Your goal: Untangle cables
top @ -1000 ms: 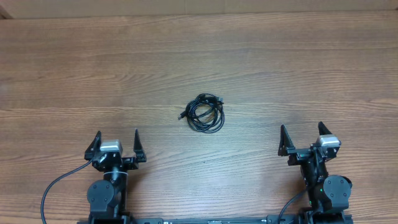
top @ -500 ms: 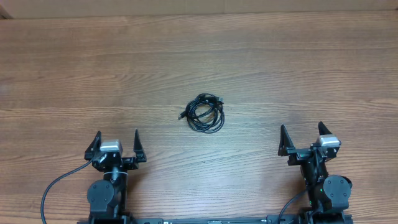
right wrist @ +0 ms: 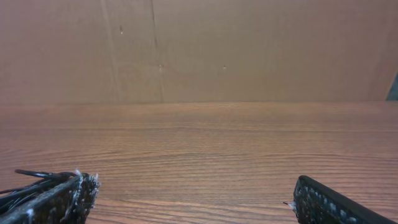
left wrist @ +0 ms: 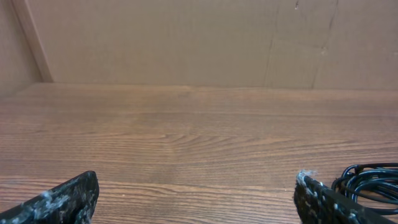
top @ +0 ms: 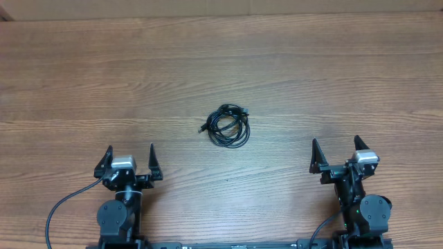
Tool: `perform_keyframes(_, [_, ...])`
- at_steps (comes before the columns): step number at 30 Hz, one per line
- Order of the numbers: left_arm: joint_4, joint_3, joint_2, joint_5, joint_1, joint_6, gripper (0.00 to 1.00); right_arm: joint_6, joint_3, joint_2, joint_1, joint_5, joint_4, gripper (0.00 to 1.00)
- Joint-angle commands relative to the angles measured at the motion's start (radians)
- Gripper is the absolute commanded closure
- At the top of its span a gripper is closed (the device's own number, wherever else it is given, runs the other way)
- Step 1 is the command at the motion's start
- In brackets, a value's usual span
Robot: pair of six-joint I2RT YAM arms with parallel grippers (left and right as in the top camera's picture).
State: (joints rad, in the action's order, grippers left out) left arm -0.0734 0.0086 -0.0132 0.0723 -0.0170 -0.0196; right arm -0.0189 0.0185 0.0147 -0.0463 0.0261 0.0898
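The cables (top: 229,125) are thin black cords coiled in one small bundle on the wooden table (top: 221,62), near its middle, with a small plug sticking out at the left. My left gripper (top: 130,153) is open and empty at the front left, well short of the bundle. My right gripper (top: 336,144) is open and empty at the front right. The bundle shows at the right edge of the left wrist view (left wrist: 372,182), behind a fingertip, and at the left edge of the right wrist view (right wrist: 28,185).
A brown cardboard wall (left wrist: 199,40) stands along the table's far edge. Thicker black wires (top: 59,211) run from the arm bases at the front edge.
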Motion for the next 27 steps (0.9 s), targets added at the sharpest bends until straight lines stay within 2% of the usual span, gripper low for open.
perform_keyframes(1, [0.005,-0.004,0.008,0.011,0.011,-0.003,0.01,0.003,-0.010,-0.012,0.003,-0.006,-0.006,0.00])
perform_keyframes(4, [-0.003,-0.003,0.008,-0.109,0.010,-0.064,0.00,0.003,-0.010,-0.012,0.003,-0.006,-0.006,0.00])
perform_keyframes(5, [0.003,-0.003,0.008,-0.177,0.010,-0.148,0.00,0.003,-0.010,-0.012,0.002,-0.006,-0.006,0.00])
perform_keyframes(8, [0.028,-0.003,0.008,-0.509,0.010,-0.617,0.00,0.003,-0.010,-0.012,0.003,-0.006,-0.006,0.00])
perform_keyframes(10, [0.030,-0.003,0.008,-0.626,0.010,-0.780,0.00,0.003,-0.010,-0.012,0.002,-0.006,-0.006,0.00])
perform_keyframes(12, [0.039,-0.003,0.008,-0.640,0.010,-0.835,0.00,0.003,-0.010,-0.012,0.002,-0.006,-0.006,0.00])
perform_keyframes(13, [0.063,-0.003,0.008,-0.660,0.010,-0.834,0.01,0.003,-0.010,-0.012,0.003,-0.006,-0.006,0.00])
perform_keyframes(16, [0.293,0.006,0.008,-0.717,0.010,-0.760,0.00,0.003,-0.010,-0.012,0.002,-0.006,-0.006,0.00])
perform_keyframes(18, [0.400,0.050,0.008,-0.671,0.011,-0.688,0.00,0.003,-0.010,-0.012,0.003,-0.006,-0.006,0.00])
perform_keyframes(19, [0.388,0.096,0.008,-0.613,0.011,-0.665,0.00,0.003,-0.010,-0.012,0.003,-0.006,-0.006,0.00])
perform_keyframes(22, [0.257,0.254,-0.003,-0.487,0.011,-0.555,0.00,0.003,-0.010,-0.012,0.003,-0.006,-0.006,0.00])
perform_keyframes(25, [0.097,0.396,-0.056,-0.434,0.011,-0.456,0.00,0.003,-0.010,-0.012,0.003,-0.006,-0.006,0.00])
perform_keyframes(26, [0.010,0.465,-0.097,-0.436,0.011,-0.430,0.00,0.003,-0.010,-0.012,0.003,-0.006,-0.006,0.00])
perform_keyframes(27, [-0.143,0.580,-0.184,-0.470,0.011,-0.401,0.00,0.003,-0.010,-0.012,0.003,-0.006,-0.006,0.00])
